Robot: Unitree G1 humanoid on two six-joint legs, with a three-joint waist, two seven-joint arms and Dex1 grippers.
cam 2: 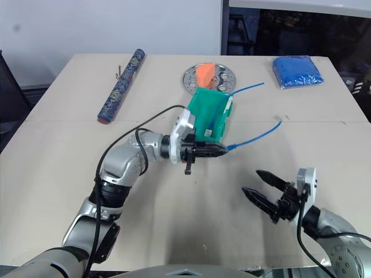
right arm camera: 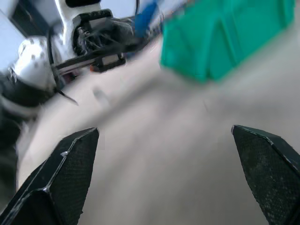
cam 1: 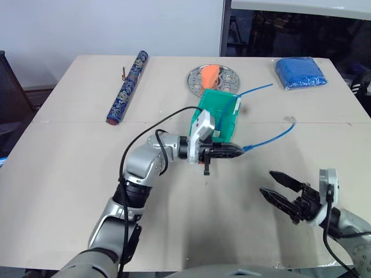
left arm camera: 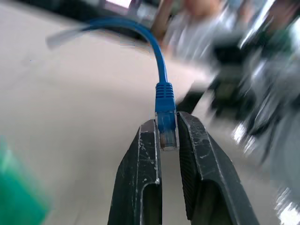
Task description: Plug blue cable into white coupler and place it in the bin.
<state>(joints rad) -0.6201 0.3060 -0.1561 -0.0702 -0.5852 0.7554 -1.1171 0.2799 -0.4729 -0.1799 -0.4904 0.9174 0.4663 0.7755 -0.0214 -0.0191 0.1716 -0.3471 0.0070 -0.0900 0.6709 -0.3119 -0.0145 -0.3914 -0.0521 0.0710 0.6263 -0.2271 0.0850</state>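
Beige tabletop [cam 1: 69, 174] stretches before us beneath a pale wall, strewn with a few objects. At its centre our left gripper [cam 1: 235, 152] pinches the plug end of the blue cable [cam 1: 272, 137] between its two black fingers [left arm camera: 140, 168], pressed tight on the small clear plug, as the left wrist view shows plainly. From that grip the cord arcs away to our right, and its free end [cam 1: 291, 120], tipped with a pale plug, lies near the table's seam.

Just behind our left gripper sits the green bin [cam 1: 217, 113], open-topped. A second blue cord [cam 1: 255, 90] rises out of it toward the far right, and a small white piece [cam 1: 237, 106] shows at the bin's rim; we cannot tell whether it is the white coupler.

Our right gripper [cam 1: 277, 186] hovers near the table's front right, its fingers [right arm camera: 70, 168] spread wide and holding nothing, well apart from the cable.

Farther back lie a round metal plate [cam 1: 200, 78] bearing an orange object [cam 1: 211, 73], a blue folded cloth [cam 1: 299, 72] at the far right, and a long dark patterned tube [cam 1: 127, 87] at the far left.
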